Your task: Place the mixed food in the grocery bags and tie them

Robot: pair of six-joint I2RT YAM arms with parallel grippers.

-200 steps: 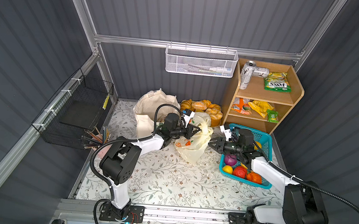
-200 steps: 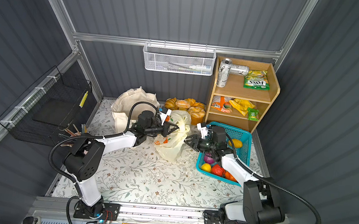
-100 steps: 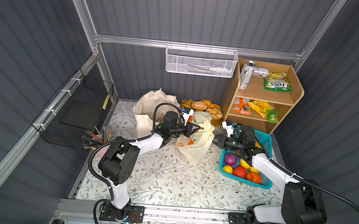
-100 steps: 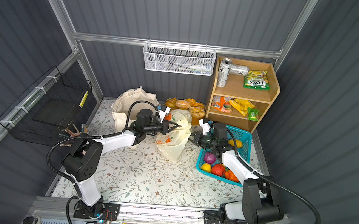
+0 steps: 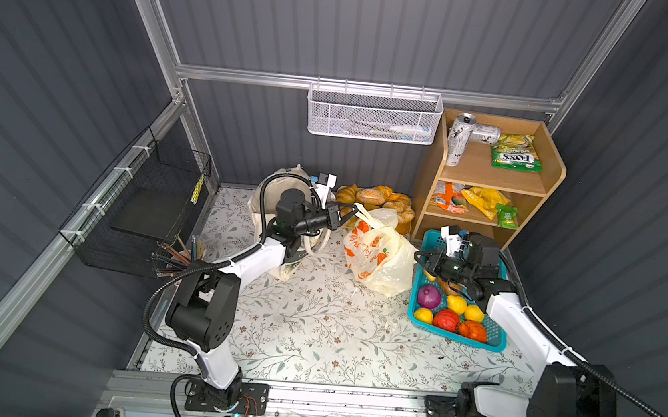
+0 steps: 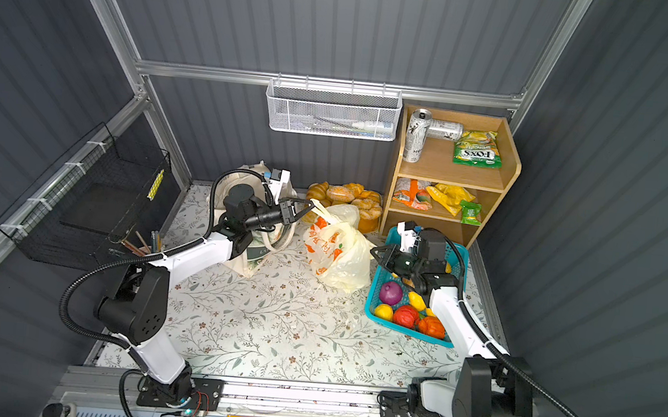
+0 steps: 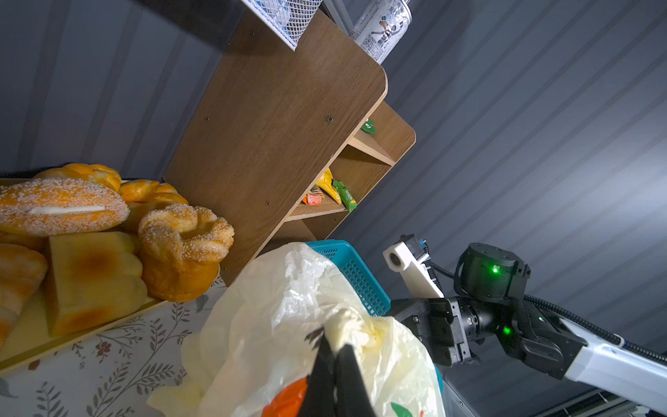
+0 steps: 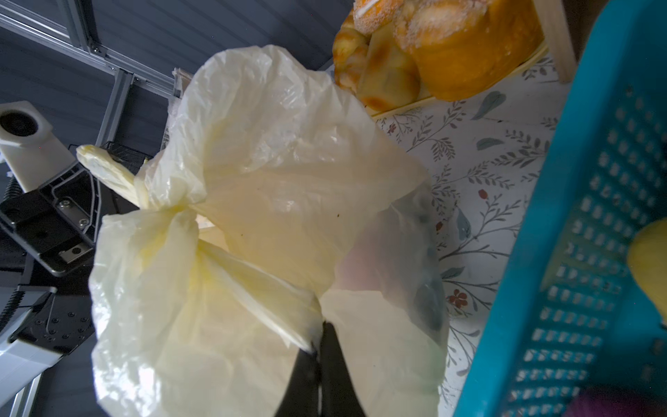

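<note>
Closed since 1 second earlier: right gripper (image 5: 418,257), pinching handle 1 (image 8: 252,285) at the basket (image 5: 457,339) rim. Just beside basket lay plastic bag (image 5: 381,260); left gripper (image 5: 349,210) pinched handle 2 (image 5: 365,216) on its far side.

**Robot test cell staged as a grocery corner.**
Grey ribbed panels (image 5: 383,26) on aluminium framing (image 5: 360,87) enclose a floral-cloth worktop (image 5: 312,332); left arm (image 5: 254,258) and right arm (image 5: 518,319) are bolted at its front edge (stocked wooden shelf (image 5: 490,176), back right corner).

bags 2: plastic bag (image 5: 381,264), canvas tote (image 5: 257,210) | baskets 3: turquoise basket (image 5: 414,296), white mesh basket (image 5: 374,117), black wire basket (image 5: 119,247) | cans (image 5: 458,140) 2, top of shelf (image 5: 474,168) | snack packets (image 5: 515,154) 4 | purple onion (image 5: 429,297) 1 | yellow fruits (image 5: 457,303) at least 3 | red-orange fruits (image 5: 446,319) 2
</note>
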